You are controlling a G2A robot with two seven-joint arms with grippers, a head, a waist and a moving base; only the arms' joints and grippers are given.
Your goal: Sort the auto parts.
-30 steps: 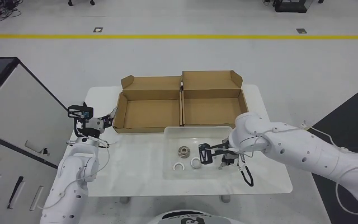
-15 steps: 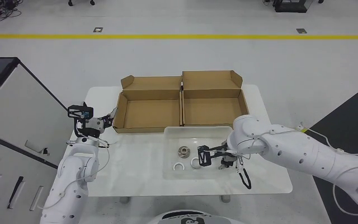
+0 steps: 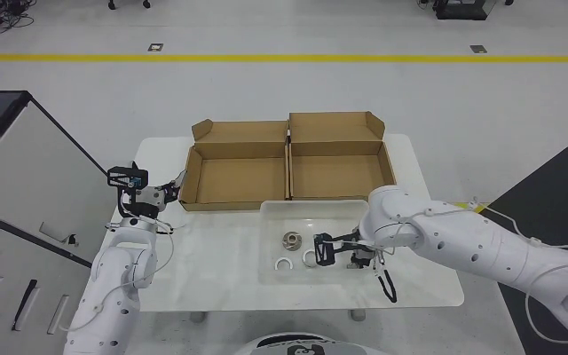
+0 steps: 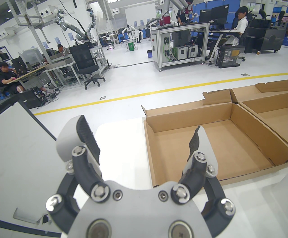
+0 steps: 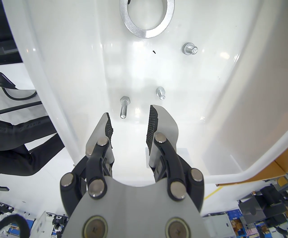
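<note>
A white tray (image 3: 330, 216) holds the parts: a metal hub (image 3: 289, 238) and two pale rings (image 3: 284, 264) in the top view. My right gripper (image 3: 319, 251) hangs open inside the tray beside the rings. In the right wrist view the right gripper (image 5: 130, 117) is open just above the tray floor, with a lying bolt (image 5: 123, 106) right in front of its fingertips. A short bolt (image 5: 160, 92), a flanged bolt (image 5: 189, 49) and a metal ring (image 5: 147, 20) lie farther on. My left gripper (image 3: 169, 191) (image 4: 139, 128) is open and holds nothing, by the left box's outer corner.
Two open cardboard boxes, one left (image 3: 238, 177) (image 4: 202, 144) and one right (image 3: 337, 169) (image 4: 270, 108), stand side by side behind the tray. The tray's wall (image 5: 227, 112) curves up close beside the right gripper. A grey panel (image 3: 40, 169) leans at the table's left.
My right gripper has edged a little lower and toward the rings inside the tray. The left arm has not moved.
</note>
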